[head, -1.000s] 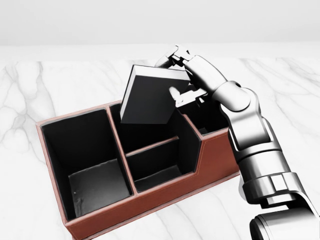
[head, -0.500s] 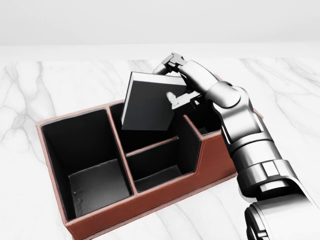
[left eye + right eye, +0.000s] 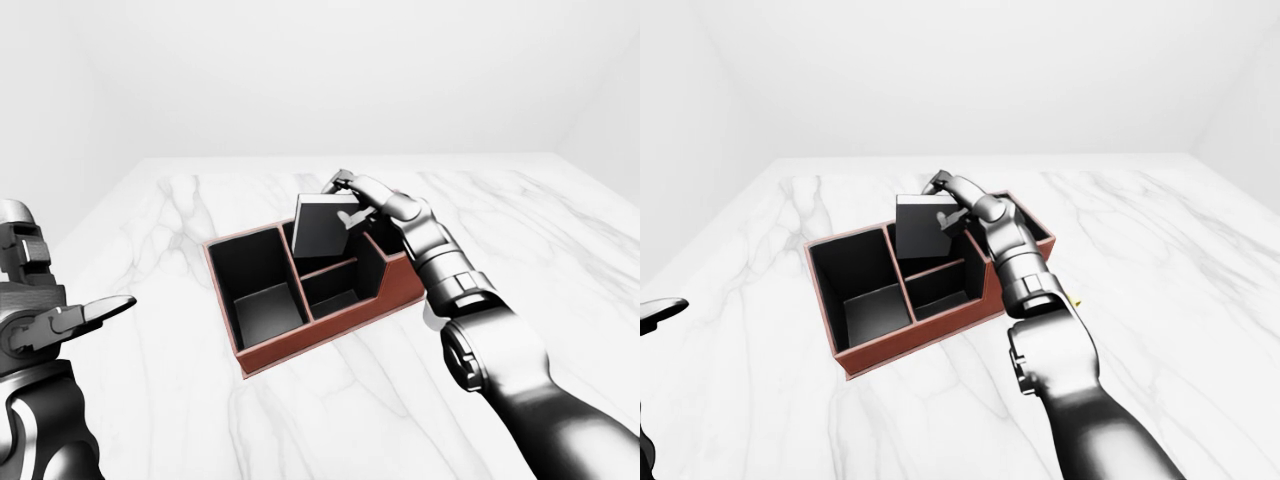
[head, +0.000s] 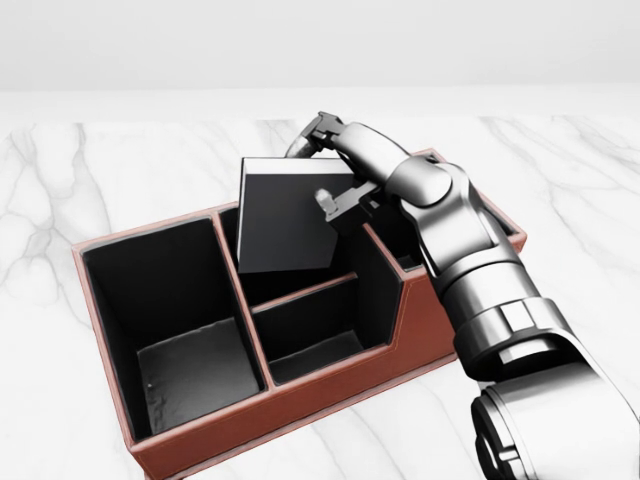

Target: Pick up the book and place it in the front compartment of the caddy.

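The dark grey book (image 4: 285,215) is tilted over the red-brown caddy (image 4: 330,395). Its lower edge dips into the upper middle compartment (image 4: 290,280), just above the divider to the lower middle compartment (image 4: 310,340). My right hand (image 4: 322,165) is shut on the book's upper right corner, with fingers over the top edge and the thumb on its face. My left hand (image 3: 90,312) is open and empty at the lower left of the left-eye view, off the table's left side.
The caddy stands on a white marble table (image 4: 100,170). It has a large compartment (image 4: 180,330) on the left and a narrow one (image 4: 410,240) on the right, partly hidden behind my right arm. Pale walls surround the table.
My right hand has carried the book left and down. The book now stands more upright and lower in the upper middle compartment. The caddy has not moved.
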### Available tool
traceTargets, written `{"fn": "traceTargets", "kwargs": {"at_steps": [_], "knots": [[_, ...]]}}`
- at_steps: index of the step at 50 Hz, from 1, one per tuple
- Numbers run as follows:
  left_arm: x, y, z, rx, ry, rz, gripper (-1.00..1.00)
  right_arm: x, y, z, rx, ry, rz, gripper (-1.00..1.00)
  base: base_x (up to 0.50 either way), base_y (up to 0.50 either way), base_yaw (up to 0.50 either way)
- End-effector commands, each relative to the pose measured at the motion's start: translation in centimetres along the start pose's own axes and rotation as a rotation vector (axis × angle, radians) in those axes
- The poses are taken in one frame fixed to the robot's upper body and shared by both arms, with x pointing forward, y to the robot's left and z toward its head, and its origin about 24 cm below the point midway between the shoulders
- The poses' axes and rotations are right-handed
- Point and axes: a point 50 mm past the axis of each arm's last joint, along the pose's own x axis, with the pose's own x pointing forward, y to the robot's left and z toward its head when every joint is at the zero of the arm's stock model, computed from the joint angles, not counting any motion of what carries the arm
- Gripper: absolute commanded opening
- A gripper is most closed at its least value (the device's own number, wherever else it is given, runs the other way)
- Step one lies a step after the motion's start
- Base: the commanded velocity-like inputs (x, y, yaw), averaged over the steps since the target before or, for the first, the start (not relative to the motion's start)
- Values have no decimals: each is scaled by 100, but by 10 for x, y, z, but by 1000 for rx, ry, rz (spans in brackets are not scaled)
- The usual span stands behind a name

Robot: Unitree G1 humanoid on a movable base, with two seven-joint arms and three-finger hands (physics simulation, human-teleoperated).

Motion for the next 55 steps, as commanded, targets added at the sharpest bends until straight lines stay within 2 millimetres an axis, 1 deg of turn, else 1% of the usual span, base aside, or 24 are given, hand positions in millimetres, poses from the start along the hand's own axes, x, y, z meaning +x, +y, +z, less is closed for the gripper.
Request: {"fn": "traceTargets", "kwargs": {"at_steps": [1, 6, 10, 12, 13, 16, 24, 33, 41, 50, 55], "knots": [[0, 0, 1, 2, -2, -3, 100, 2, -2, 8, 62, -36, -8, -100, 0, 0, 0], [0, 0, 0, 2, 0, -3, 100, 1, -4, 8, 64, -33, -24, -100, 0, 0, 0], [-1, -1, -1, 4, 4, -5, 100, 0, -11, 9, 8, -14, -71, -100, 0, 0, 0], [-1, -1, -2, 5, 7, -7, 100, -1, -11, 10, 10, -17, -68, -100, 0, 0, 0], [-1, -1, -2, 5, 8, -7, 100, -1, -12, 7, -24, 3, -77, -100, 0, 0, 0], [-1, -1, -2, 6, 9, -8, 100, -1, -11, 5, -44, 19, -86, -100, 0, 0, 0], [-2, -2, -3, 8, 12, -13, 100, -1, -12, 1, -46, 36, -96, -100, 0, 0, 0], [-1, -1, -2, 8, 9, -11, 100, 0, -13, 10, -65, -48, -117, -100, 0, 0, 0], [-1, -1, -3, 8, 11, -13, 100, 0, -11, 19, -65, -131, -111, -100, 0, 0, 0], [-1, -1, -1, 6, 5, -13, 100, 3, -7, 17, -67, -119, -114, -100, 0, 0, 0], [-2, -1, -1, 6, 5, -15, 100, 4, -5, 10, -49, -94, -115, -100, 0, 0, 0]]}}
